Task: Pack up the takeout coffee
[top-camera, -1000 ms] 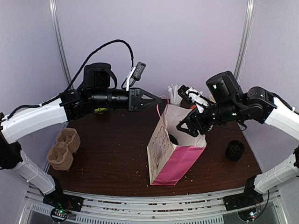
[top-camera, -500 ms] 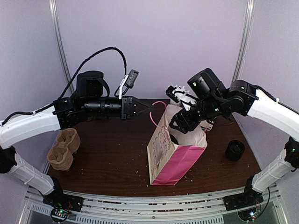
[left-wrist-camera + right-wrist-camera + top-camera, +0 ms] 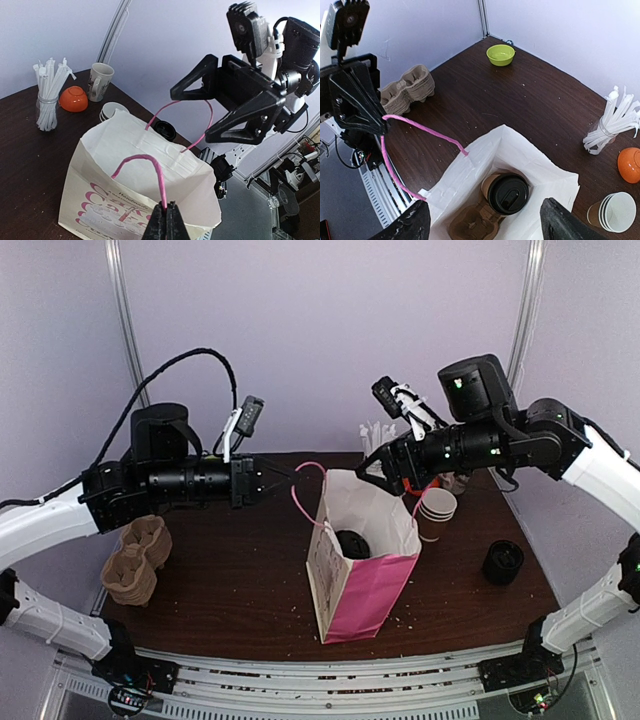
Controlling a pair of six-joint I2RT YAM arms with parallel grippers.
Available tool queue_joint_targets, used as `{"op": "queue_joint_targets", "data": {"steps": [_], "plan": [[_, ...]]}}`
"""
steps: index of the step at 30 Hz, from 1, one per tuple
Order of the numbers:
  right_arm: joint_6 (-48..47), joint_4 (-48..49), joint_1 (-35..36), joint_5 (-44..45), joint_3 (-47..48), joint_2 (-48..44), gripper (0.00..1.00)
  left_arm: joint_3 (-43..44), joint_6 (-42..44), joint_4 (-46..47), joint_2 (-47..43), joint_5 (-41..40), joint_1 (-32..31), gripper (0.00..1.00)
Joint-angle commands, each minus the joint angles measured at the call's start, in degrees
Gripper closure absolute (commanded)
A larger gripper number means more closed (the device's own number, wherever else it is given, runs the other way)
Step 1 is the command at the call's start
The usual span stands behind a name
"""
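Left hand [image 3: 165,222] clenched on pink handle [image 3: 142,159]; right hand [image 3: 487,222] released above bag [image 3: 360,585], coffee [image 3: 507,192] inside

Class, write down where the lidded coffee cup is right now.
Right wrist view: the lidded coffee cup sits inside the open paper bag, in a cardboard carrier.

The white paper bag [image 3: 330,560] has magenta-pink side panels and a pink printed cake motif with lettering on its face. Its twisted cord handle [image 3: 141,157] is pink. The brown paper cup with a black plastic lid [image 3: 507,193] sits in a brown pulp tray [image 3: 470,224]. The wooden bench [image 3: 240,560] is dark brown. The small round bowl [image 3: 500,54] is lime green, the other bowl [image 3: 630,165] orange, and the bundled straws [image 3: 615,122] white.
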Motion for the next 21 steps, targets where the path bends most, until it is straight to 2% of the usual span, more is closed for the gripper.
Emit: {"op": "queue_joint_targets", "data": {"steps": [1,11,14,21], "plan": [[2.63,4.92,0.15,-1.96,-0.09,-1.37,0.22,-1.84,1.22,-0.39,-2.56,-2.5,0.3,1.0],[3.09,3.35,1.8,-1.64,-0.09,0.35,0.22,-5.0,1.22,-2.09,-7.59,-4.27,0.3,1.0],[2.59,2.04,3.03,-0.55,0.67,1.3,0.21,-5.45,1.02,-2.15,-8.33,-4.13,0.31,0.96],[2.11,1.49,5.0,2.16,1.27,2.14,0.2,-6.31,0.64,-2.54,-9.35,-3.52,0.3,0.8]]}}
